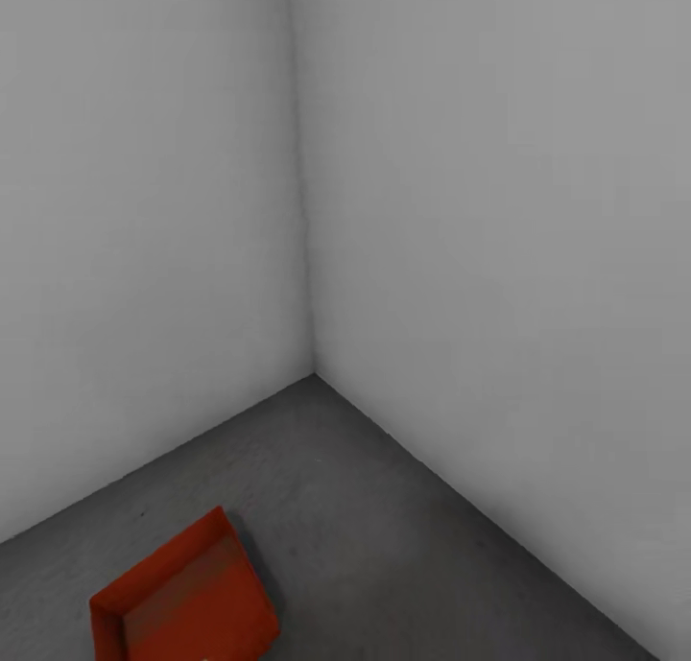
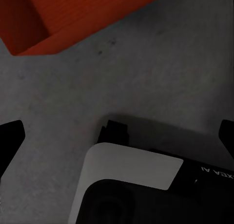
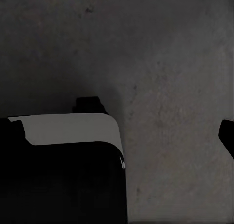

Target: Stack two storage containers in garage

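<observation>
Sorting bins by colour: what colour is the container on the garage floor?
Orange-red, plain and unpatterned; the storage container shows best in the head view.

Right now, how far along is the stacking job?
Not done: one container sits on the grey garage floor near the wall corner. In hand: nothing; the left gripper is open above the floor beside that container, holding nothing. The right gripper is open and empty. Left: a second container stacked on it.
</observation>
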You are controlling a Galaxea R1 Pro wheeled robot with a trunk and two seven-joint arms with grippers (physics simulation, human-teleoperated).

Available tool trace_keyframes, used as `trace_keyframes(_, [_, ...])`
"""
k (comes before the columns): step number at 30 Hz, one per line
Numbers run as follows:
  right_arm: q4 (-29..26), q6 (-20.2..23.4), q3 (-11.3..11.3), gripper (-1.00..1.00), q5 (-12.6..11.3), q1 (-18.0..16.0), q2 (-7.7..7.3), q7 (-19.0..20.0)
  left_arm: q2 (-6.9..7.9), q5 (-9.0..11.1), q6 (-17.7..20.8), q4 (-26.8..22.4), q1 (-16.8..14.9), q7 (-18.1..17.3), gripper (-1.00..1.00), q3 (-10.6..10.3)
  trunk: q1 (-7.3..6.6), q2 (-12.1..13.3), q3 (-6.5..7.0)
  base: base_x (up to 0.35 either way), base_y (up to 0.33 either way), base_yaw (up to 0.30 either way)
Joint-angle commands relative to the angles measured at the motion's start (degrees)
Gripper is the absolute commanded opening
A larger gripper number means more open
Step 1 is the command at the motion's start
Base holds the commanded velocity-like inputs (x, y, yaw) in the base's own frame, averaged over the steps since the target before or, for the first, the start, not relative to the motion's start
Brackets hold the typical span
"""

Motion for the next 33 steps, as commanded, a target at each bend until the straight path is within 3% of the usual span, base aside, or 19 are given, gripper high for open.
trace_keyframes(1, [0.18, -0.26, 0.46, 1.0, -0.56, -0.07, 0.06, -0.01, -0.01, 0.31, 0.16, 0.0, -0.03, 0.12, 1.0, 0.06, 0.0, -0.03, -0.05, 0.0, 0.0, -0.259])
trace_keyframes(33, [0.18, -0.32, 0.46, 1.0, -0.56, -0.07, 0.06, 0.01, -0.04, 0.33, -0.09, 0.01, -0.03, 0.12, 1.0, 0.06, 0.0, -0.03, -0.05, 0.0, 0.0, -0.26])
